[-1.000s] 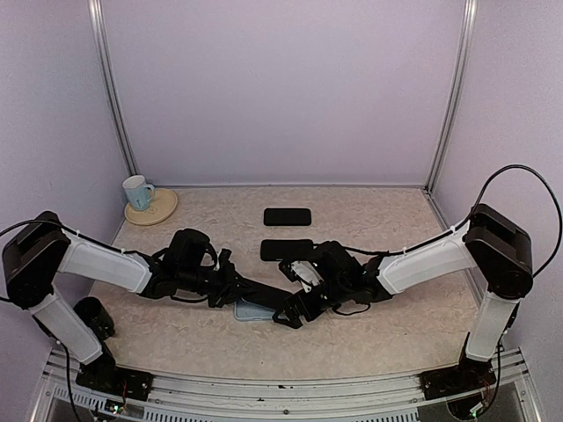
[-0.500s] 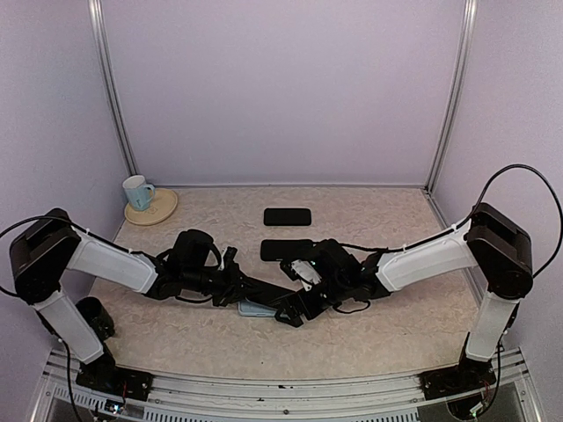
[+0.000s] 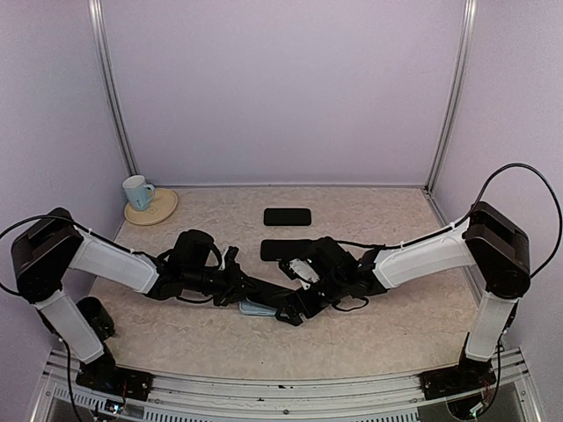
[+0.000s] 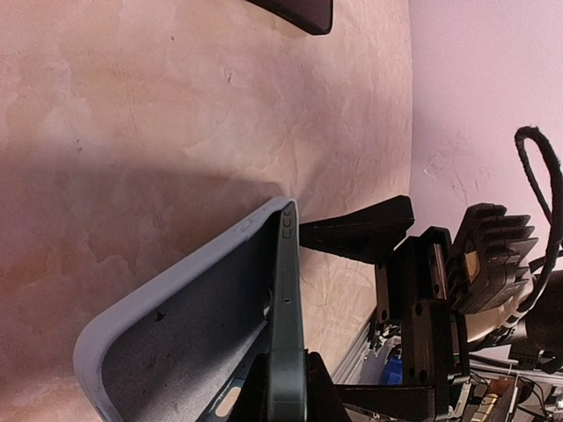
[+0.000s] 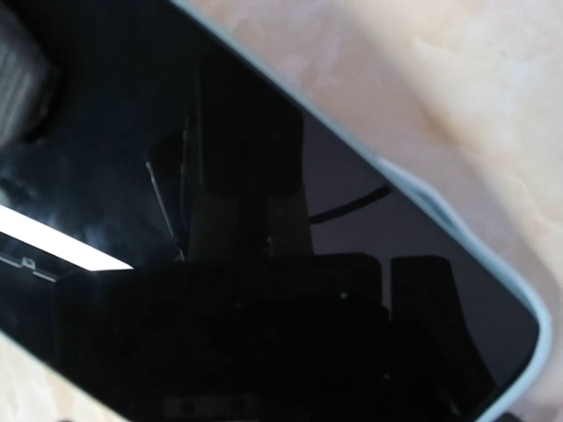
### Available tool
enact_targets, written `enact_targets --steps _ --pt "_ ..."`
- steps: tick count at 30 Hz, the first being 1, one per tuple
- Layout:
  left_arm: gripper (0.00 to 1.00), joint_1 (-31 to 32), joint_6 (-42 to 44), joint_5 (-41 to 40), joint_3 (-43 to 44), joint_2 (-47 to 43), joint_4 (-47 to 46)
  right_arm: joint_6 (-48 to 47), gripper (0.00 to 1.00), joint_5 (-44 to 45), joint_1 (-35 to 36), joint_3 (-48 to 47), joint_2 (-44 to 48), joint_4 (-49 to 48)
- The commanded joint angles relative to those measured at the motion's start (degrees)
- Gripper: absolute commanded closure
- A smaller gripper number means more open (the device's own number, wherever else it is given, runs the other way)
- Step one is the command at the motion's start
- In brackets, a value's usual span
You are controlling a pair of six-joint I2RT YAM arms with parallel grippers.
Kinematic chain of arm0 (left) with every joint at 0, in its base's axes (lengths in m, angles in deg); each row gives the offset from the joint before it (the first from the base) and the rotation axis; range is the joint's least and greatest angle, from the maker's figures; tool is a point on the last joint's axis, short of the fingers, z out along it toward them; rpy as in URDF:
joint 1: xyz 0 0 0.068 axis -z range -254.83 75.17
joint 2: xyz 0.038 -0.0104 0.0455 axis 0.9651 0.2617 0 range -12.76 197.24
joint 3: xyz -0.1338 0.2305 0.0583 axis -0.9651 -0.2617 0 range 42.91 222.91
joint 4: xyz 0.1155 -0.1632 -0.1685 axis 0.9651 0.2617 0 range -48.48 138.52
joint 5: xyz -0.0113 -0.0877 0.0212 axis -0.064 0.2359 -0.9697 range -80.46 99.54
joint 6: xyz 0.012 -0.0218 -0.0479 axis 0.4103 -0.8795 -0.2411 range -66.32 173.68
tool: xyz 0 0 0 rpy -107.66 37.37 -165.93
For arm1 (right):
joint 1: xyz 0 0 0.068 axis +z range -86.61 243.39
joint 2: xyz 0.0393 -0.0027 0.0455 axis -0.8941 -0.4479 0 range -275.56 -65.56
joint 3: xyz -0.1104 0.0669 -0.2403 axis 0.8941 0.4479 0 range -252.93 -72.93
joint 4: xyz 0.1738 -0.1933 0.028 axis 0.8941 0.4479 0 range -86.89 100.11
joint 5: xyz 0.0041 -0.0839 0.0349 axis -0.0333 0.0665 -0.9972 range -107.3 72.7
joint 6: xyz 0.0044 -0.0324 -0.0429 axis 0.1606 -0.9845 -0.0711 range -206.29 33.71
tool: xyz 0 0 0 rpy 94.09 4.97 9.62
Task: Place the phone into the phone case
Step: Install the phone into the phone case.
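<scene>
**A:** Between the two halves of the left tool [image 4: 288,387], pressed together: one end of the phone, pinched firmly. Why there?

**B:** Probably to hold it steady and seemingly tipped up off the surface [image 4: 132,105], the case lying below, grey lining up.

**A:** And just across from it?

**B:** Right tool [image 3: 297,308], spread wide, gripping nothing. Directly beneath it, the phone [image 5: 264,176], black glass up, pale case rim tight along one edge and round a corner.

**A:** Seated, then?

**B:** Cannot tell how far. Lining bare from the left wrist, so likely one edge in at most. Spread like that perhaps for pressing flat.

**A:** Farther out?

**B:** Beyond both tools, a nearer dark slab [image 3: 286,250] and a farther dark slab [image 3: 288,216]. Well off to the left tool's side, a mug [image 3: 135,191] on a coaster [image 3: 151,209]. Seemingly no part in this.
</scene>
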Motion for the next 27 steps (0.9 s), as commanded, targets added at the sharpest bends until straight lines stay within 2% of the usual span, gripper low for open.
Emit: enact_targets --steps 1,14,27 --pt "1.00 4.9 2.1 6.9 -0.7 5.1 2.2 -2.4 0.00 -7.1 1.6 -2.5 -3.1 -9.2" --pt "1.00 5.9 0.1 9.5 -1.2 8.0 -3.9 -3.1 0.00 -12.4 2.1 -2.9 -3.4 -13.8" --pt "1.00 4.4 0.3 9.6 -3.0 7.1 -6.1 -4.2 0.00 -11.4 2.3 -2.0 -1.2 -12.0"
